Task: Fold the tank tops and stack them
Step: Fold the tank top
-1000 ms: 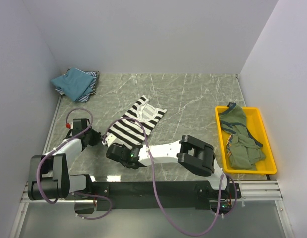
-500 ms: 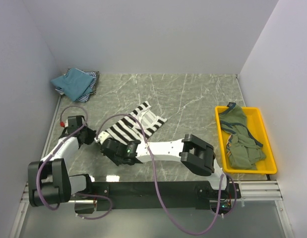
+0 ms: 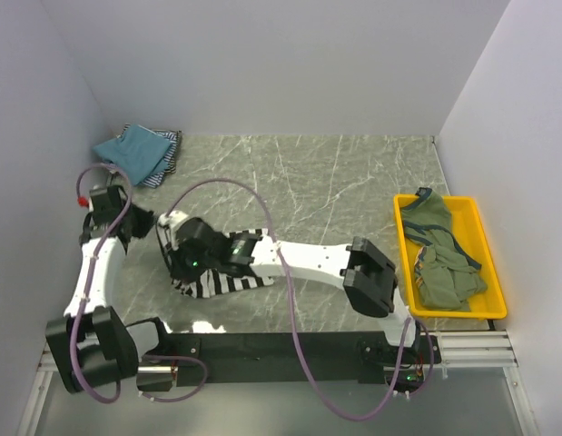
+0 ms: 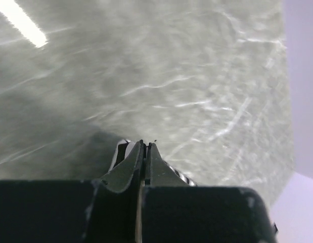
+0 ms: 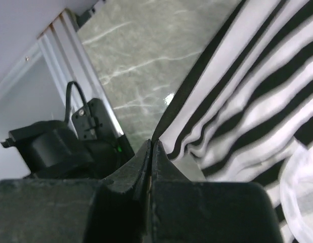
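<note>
Your left gripper (image 4: 144, 144) is pinched closed with a bit of the black-and-white striped top (image 3: 221, 282) showing at its tips. Your right gripper (image 5: 151, 143) is clamped on that top's dark edge. Both sit close together near the left side of the table (image 3: 353, 182). The cloth's lower part lies near the front edge. Bare marble opens behind and to the right, up to the yellow tray (image 3: 485, 245) holding the olive top (image 3: 439, 268). The teal top (image 3: 133, 150) fills the far left corner.

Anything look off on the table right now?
The black-and-white striped top lies bunched beneath the right arm, not spread flat, with the left hand and right hand both pinching it. The teal top sits askew at the far-left corner.
</note>
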Controlling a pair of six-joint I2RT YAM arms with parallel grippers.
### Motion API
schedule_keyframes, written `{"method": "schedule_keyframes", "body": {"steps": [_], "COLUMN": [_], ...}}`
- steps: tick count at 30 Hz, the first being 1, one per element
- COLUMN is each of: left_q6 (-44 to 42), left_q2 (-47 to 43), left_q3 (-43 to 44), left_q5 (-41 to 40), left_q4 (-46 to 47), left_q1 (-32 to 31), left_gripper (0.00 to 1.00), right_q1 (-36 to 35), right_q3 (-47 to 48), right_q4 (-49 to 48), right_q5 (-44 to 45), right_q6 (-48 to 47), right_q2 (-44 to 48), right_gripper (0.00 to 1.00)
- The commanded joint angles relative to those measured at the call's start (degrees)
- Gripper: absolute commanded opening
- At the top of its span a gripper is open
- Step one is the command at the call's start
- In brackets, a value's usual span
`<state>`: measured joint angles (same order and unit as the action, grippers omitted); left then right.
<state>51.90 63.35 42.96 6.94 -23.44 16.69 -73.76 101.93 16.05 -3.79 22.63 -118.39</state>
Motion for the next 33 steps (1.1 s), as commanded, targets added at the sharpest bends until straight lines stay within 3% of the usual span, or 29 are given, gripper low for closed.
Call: {"method": "schedule_keyframes", "body": {"steps": [1,4,18,33], "left_q6": [-2.0,-3.3,0.8,3.2], "left_q2": [4.0,7.0,20.0,35.4], "left_q3": [8.3,14.4,24.4,34.6], "left_q5": [1.5,-0.9,-3.5,-4.5], "left_q4": [6.6,4.9,7.2,8.8], "left_q1": [-4.0,-10.1,-30.6,-42.6], "left_gripper": [0.01,0.01,0.01,0.01], "right_q1": [2.8,5.5,12.2,17.8], "right_q3": [-5.8,-12.9,-40.7,-60.4], "right_q4": [-3.8,-7.9,-22.9,-28.2], "right_q5": [-9.7,-11.0,-8.4,-4.6], "right_q6": [5.3,7.4,17.6,21.2], "right_q2": [6.1,10.0,26.7,37.0], "right_gripper": [0.0,0.0,0.0,0.0]}}
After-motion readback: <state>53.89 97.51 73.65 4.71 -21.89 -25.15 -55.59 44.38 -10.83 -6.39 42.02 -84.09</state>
